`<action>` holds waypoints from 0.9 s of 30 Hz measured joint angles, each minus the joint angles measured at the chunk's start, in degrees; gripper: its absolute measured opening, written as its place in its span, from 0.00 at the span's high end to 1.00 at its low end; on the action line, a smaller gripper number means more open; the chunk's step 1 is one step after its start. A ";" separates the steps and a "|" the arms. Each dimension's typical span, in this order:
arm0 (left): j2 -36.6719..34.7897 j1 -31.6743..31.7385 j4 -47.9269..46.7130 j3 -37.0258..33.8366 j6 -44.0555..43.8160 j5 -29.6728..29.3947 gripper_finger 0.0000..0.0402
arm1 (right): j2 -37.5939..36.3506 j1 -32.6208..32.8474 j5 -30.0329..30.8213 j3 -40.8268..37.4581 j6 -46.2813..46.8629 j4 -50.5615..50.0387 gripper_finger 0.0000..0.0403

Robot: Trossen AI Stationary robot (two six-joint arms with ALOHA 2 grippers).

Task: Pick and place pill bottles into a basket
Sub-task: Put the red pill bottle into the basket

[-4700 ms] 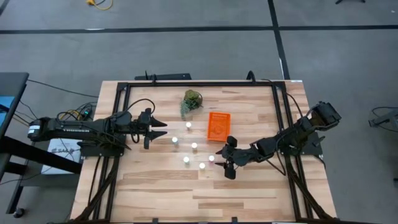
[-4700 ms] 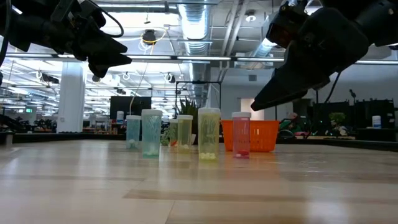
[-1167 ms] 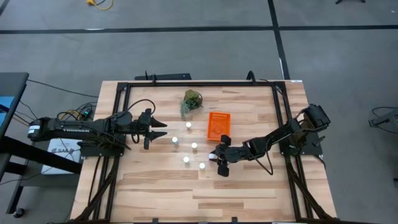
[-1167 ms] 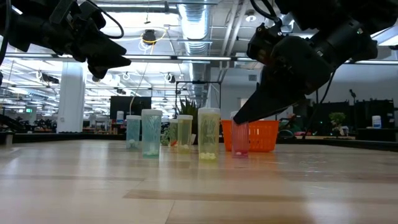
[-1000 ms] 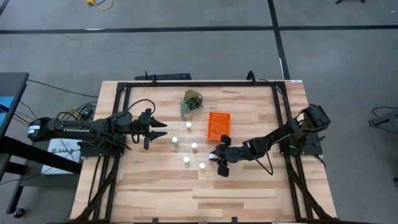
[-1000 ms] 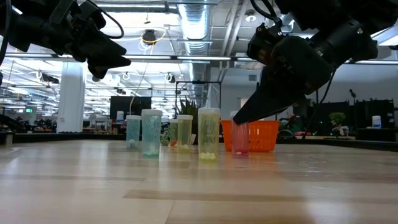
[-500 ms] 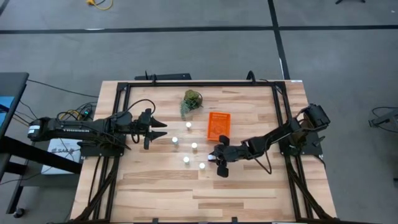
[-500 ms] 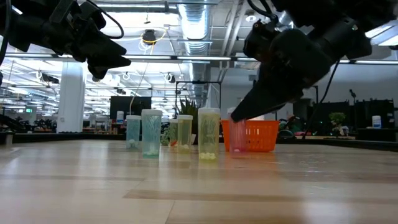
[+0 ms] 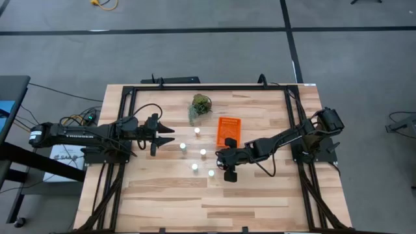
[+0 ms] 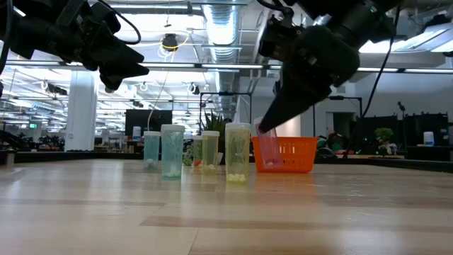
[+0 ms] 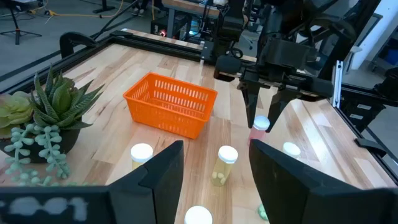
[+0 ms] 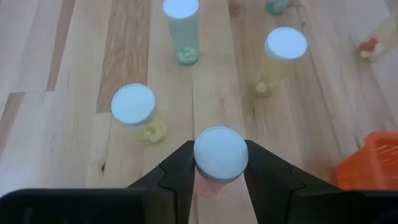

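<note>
First pink pill bottle (image 12: 219, 155) is clamped in the right tool (image 9: 224, 160), lifted just near-left of the empty orange basket (image 9: 228, 130); five bottles (image 9: 203, 153) remain on the worktop (image 9: 260, 195), left tool (image 9: 170, 134) idle, fingers spread.

From above we can't see the held pink bottle (image 10: 268, 151); the right gripper (image 9: 225, 160) covers it. In the right wrist view the basket (image 12: 373, 163) is cut off at the edge, and one far bottle (image 12: 380, 34) too.
</note>
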 joint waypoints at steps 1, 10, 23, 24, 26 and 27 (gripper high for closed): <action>0.00 0.00 0.00 0.00 0.00 -0.04 0.57 | 0.00 -0.15 0.00 0.78 -0.52 -1.35 0.70; 0.02 0.00 0.68 0.00 0.02 -0.06 0.57 | 0.02 -1.35 0.02 8.06 -3.06 -14.49 0.70; 0.02 0.00 2.10 0.00 -0.04 -0.17 0.57 | -2.89 -3.91 1.43 13.98 -6.79 -22.95 0.70; 0.00 -0.02 2.10 0.00 -0.04 -0.15 0.57 | -3.69 -4.31 2.29 13.98 -6.71 -23.43 0.70; 0.02 -0.02 2.08 0.00 -0.06 -0.16 0.57 | -5.27 -5.21 3.91 13.98 -6.77 -24.22 0.70; 0.01 -0.01 2.10 0.00 -0.07 -0.16 0.57 | -6.02 -5.68 4.68 13.98 -6.79 -24.92 0.70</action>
